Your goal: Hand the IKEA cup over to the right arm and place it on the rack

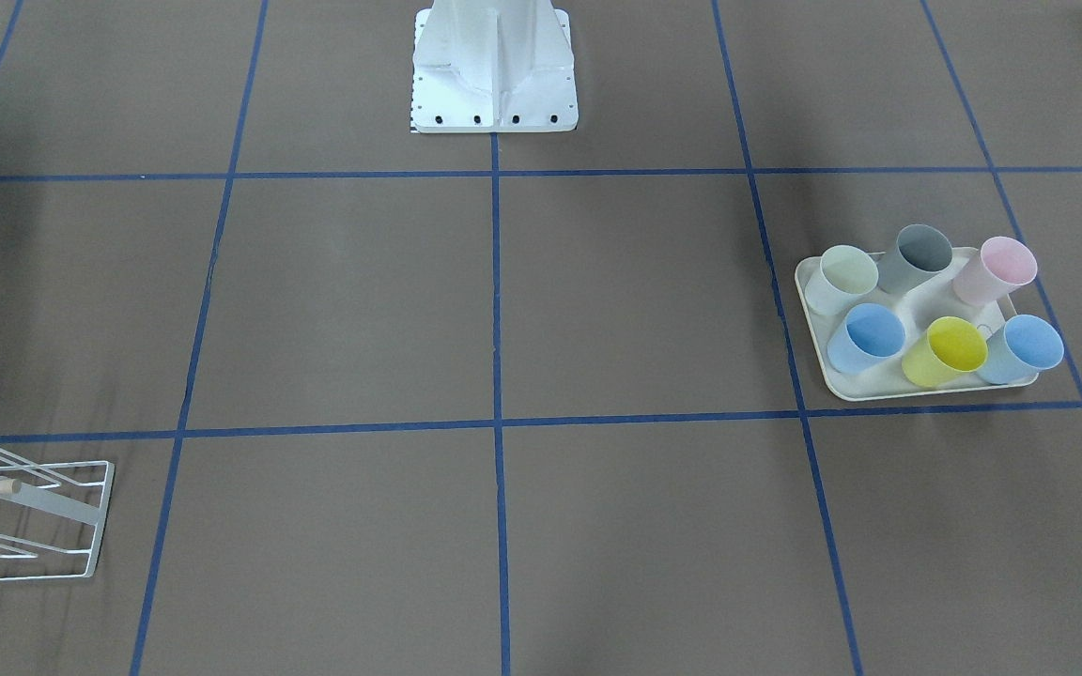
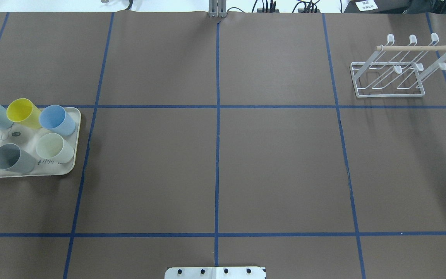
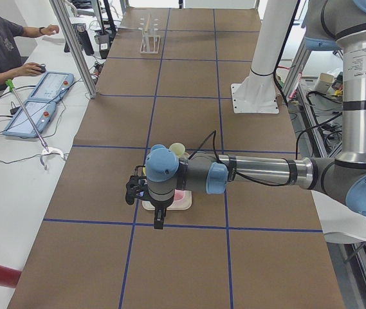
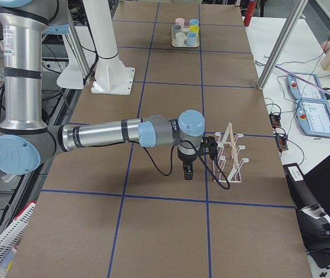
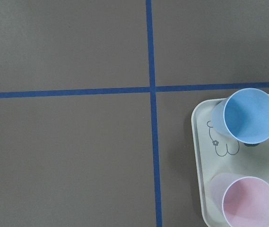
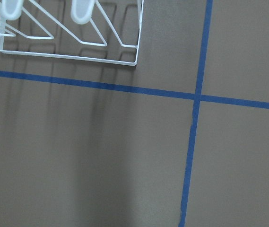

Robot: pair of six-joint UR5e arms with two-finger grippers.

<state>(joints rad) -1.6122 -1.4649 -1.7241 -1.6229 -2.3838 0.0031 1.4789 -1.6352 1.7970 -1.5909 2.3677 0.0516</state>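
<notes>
Overhead exterior | cups (image 2: 23,112) on tray (image 2: 58,167) | rack (image 2: 416,48) well apart | jaws' state unclear

Matt plastic cups (image 1: 945,352), white wire rack (image 2: 398,69), wooden rod (image 2: 418,48), seemingly paper tabletop (image 2: 277,162).

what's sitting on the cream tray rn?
Six upright, empty cups: blue cup, second blue cup, yellow cup, pale green cup, grey cup, pink cup. The line drawing on the tray shows partly; cups cover the rest.
</notes>
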